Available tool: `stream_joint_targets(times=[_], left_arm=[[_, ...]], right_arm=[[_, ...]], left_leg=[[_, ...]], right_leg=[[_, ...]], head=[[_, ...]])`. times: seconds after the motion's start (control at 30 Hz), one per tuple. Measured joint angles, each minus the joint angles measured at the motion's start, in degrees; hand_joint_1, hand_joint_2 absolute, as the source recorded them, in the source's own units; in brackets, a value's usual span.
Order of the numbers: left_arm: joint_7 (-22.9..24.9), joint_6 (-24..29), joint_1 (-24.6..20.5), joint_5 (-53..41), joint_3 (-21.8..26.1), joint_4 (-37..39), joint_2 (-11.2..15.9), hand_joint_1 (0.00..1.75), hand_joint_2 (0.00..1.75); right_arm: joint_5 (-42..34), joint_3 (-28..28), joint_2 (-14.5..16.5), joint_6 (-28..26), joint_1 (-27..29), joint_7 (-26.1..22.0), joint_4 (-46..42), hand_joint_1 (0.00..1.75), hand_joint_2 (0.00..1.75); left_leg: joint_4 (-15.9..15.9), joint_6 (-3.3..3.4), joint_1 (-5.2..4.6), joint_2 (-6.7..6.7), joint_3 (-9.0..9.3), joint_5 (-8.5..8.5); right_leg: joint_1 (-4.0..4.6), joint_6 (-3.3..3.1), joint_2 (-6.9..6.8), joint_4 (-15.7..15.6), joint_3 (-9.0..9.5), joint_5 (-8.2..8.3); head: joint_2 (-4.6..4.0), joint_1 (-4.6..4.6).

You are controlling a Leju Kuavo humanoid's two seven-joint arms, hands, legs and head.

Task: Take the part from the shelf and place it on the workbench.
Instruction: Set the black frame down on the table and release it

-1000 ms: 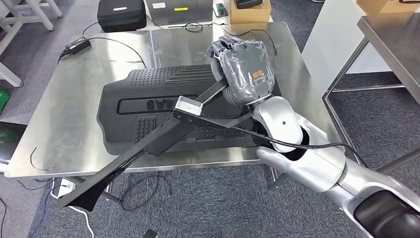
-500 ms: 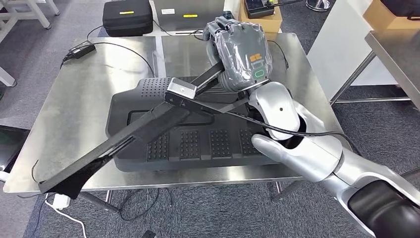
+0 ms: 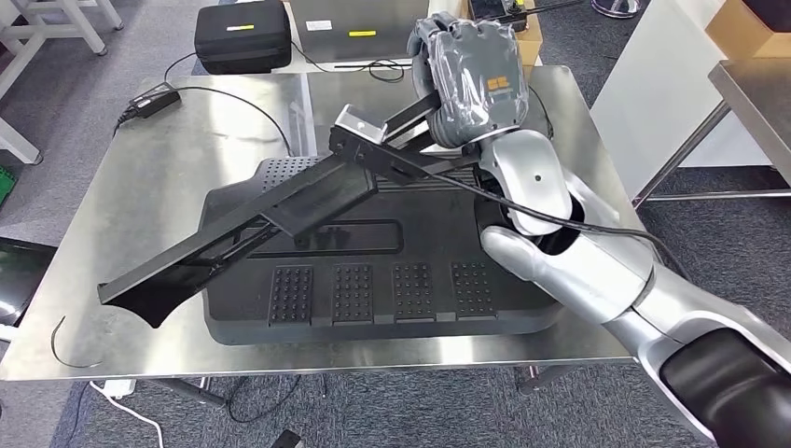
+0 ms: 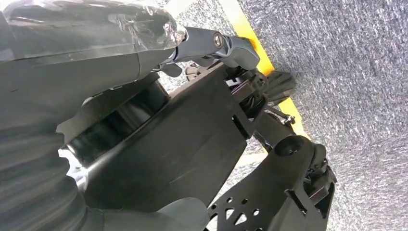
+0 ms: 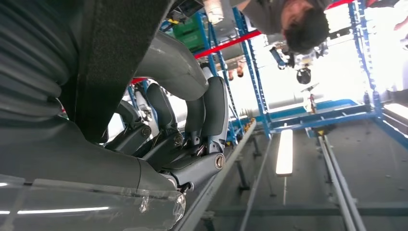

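Part (image 3: 280, 210) is a long black strip, thin near my right hand (image 3: 474, 79) and broader toward its far tip, with a small grey bracket (image 3: 359, 124) close to the held end. It hangs above the workbench (image 3: 140, 177), slanting over the big black mat (image 3: 373, 280); the tip is low near the mat's left edge, but I cannot tell if it touches anything.

My right hand grips the part at its upper end, above the far side of the bench. In the right wrist view my fingers (image 5: 211, 113) are curled close around a dark strip, so the grasp looks firm.

I judge the part as stiff, because it keeps a straight line though it is held only at one end. It looks like hard plastic, rather light, but the length makes a strong lever, so it wants to turn in my fingers. The surface seems smooth and maybe slippery. A grasp nearer the middle would balance it better than the end.

My left hand (image 4: 43, 159) is in the left wrist view, hanging down beside dark body parts; its fingers are apart.

Compared with one second ago, the whole view has shifted, so I came nearer to the bench. The part's tip then hung past the front edge, over the carpet; now all of it is over the bench, and my right hand is farther across.
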Motion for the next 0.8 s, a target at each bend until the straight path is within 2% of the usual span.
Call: stream_joint_targets(times=[0.4,0.8], left_arm=[[-1.26,-0.49,-0.49,0.26,-0.14,0.00,-0.11,0.00,1.75],[-1.61,0.14,-0.48,0.88,-0.13,0.00,-0.25,0.00,1.75]], right_arm=[[-1.89,0.32,4.20,-2.02,-7.60,1.87,16.47,1.75,1.75],[-2.44,0.94,6.42,-2.37,-9.14,2.68,22.41,1.75,1.75]], left_leg=[[-0.36,-0.49,0.05,-0.01,0.09,0.13],[-0.32,-0.48,-0.07,-0.01,0.29,0.13]], right_leg=[[0.01,-0.28,-0.07,0.04,0.07,0.03],[-0.08,-0.25,-0.06,-0.06,0.34,0.06]], head=[[0.00,-0.11],[0.00,0.09]])
